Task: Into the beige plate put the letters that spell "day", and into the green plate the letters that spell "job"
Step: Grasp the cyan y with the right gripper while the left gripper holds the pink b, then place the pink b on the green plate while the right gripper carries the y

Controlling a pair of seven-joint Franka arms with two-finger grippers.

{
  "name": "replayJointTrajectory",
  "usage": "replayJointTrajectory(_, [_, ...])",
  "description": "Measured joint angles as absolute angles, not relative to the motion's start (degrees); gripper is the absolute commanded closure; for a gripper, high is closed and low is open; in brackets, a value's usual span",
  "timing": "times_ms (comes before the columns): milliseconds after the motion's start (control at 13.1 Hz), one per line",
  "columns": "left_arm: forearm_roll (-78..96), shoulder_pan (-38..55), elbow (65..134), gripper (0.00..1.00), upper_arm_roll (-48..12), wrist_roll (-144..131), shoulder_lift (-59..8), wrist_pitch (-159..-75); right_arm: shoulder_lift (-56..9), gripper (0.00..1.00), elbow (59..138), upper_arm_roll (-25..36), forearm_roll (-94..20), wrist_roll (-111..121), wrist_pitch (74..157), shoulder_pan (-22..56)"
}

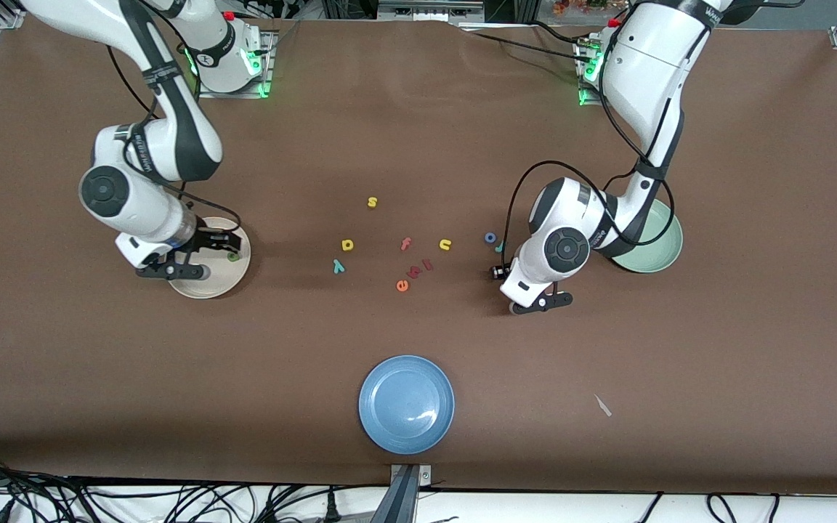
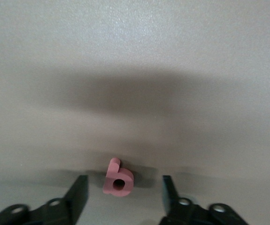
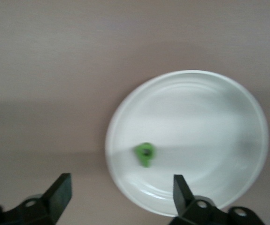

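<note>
Pink b, stem away from end effector

White Franka arms, dark joint caps, looping black cables, black fingers.

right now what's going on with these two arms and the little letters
The right end effector hangs open over the beige plate, where the green d lies. The left end effector is low at the table, fingers apart around the pink b. The green plate shows no letters; other letters lie mid-table.

Matt foam b (glossy blue plate)
</note>
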State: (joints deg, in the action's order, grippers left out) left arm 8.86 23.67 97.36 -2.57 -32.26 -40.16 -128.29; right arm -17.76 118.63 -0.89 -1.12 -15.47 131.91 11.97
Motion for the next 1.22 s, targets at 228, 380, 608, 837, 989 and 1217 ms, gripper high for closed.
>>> replayJointTrajectory(228, [8.9, 23.7, 97.4, 0.56, -2.6, -32.3, -40.2, -128.3, -22.9, 0.02, 112.7, -1.8, -1.1, -27.7, 133.7, 20.1])
replayJointTrajectory(380, [8.9, 23.7, 97.5, 0.71, -2.6, -32.2, -40.2, -128.3, -27.3, 0.02, 107.9, -1.8, -1.1, -31.2, 134.2, 23.9])
replayJointTrajectory(608, [8.9, 23.7, 97.5, 0.97, -2.5, -32.2, -40.3, -128.3, -32.8, 0.04, 103.6, -1.8, -1.1, -31.7, 137.2, 26.1])
replayJointTrajectory(837, [8.9, 23.7, 97.5, 1.0, -2.5, -32.2, -40.2, -128.0, -36.7, 0.07, 103.0, -1.8, -1.1, -33.0, 142.7, 27.6])
replayJointTrajectory(989, [8.9, 23.4, 97.1, 1.0, -2.1, -31.7, -39.7, -125.4, -37.9, 0.14, 103.0, -1.8, -1.1, -34.2, 143.4, 28.6])
replayJointTrajectory(1217, [8.8, 20.3, 96.1, 1.0, -1.3, -25.6, -35.1, -113.5, -38.1, 0.35, 103.7, -1.7, -1.1, -34.9, 143.9, 28.9])
